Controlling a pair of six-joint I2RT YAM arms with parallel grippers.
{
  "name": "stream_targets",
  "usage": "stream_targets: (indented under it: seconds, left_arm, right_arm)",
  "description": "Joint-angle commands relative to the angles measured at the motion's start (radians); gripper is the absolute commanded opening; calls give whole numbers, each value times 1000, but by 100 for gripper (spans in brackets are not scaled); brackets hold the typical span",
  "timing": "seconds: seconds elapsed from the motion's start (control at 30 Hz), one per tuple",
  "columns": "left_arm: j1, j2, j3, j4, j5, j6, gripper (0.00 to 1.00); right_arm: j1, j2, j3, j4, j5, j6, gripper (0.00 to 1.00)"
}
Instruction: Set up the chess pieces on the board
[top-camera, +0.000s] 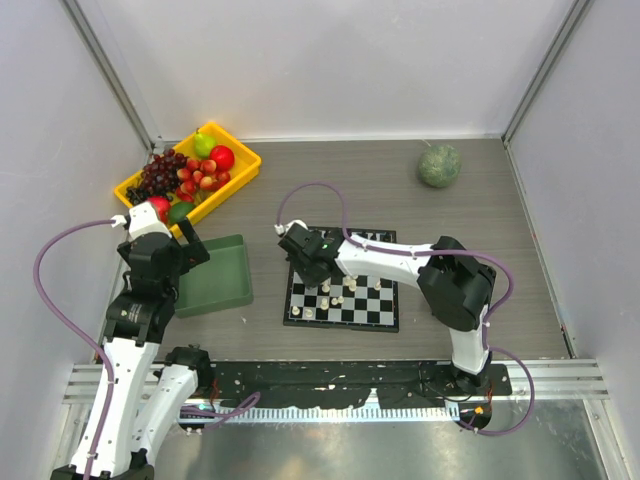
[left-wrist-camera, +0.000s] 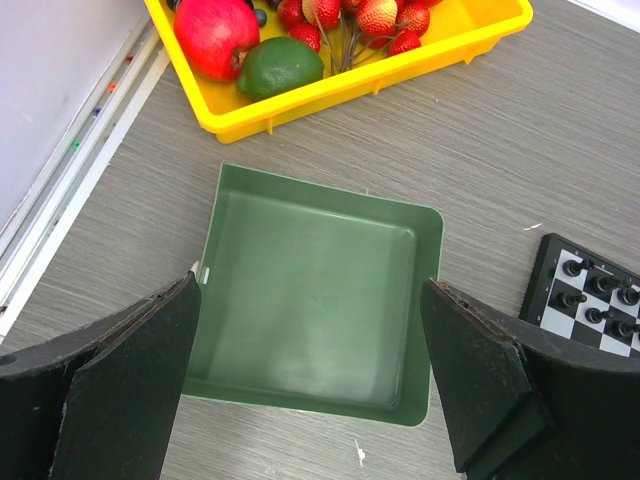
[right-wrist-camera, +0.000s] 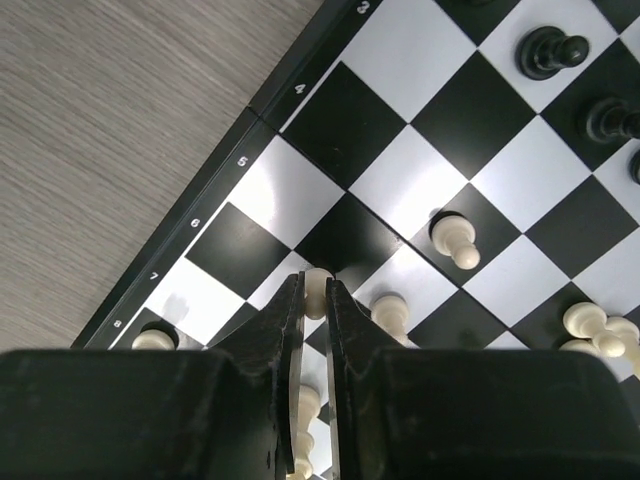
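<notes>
Where our left gripper (left-wrist-camera: 310, 290) hangs a little farther from the bases, its jaws stand wide apart above the green tray (left-wrist-camera: 300, 195). Just nearer, our right gripper (right-wrist-camera: 316, 288) is pinched narrow on a cream pawn (right-wrist-camera: 318, 277) near the left edge of the board (right-wrist-camera: 345, 125). Other cream pieces (top-camera: 335, 297) are scattered over the board's near half, and black pieces (right-wrist-camera: 548, 50) line its far side. Farther back sit the yellow fruit bin (left-wrist-camera: 350, 85) and a round green fruit (top-camera: 439, 165).

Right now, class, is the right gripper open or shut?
Shut on a cream chess piece: the right wrist view shows the right gripper closed against it on both sides.
</notes>
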Motion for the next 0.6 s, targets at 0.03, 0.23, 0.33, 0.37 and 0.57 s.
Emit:
stream_targets:
  seconds: [0.03,0.23,0.33,0.37,0.57]
  left_arm:
    - [6,3,10,38,-12,8,99]
    - [6,0,8,33,-15,8,99]
    - [6,-1,5,35,-15,8,99]
    - [6,-1,5,32,-15,8,99]
    - [6,-3,2,31,-17,8,99]
  right_arm:
    - [45,-52,35,21,-28,16,14]
    - [77,-24,44,29,-29,34,15]
    - [82,-18,41,34,-34,42,15]
    - [83,-16,41,35,-34,42,15]
    - [94,-4,50,41,-38,45,15]
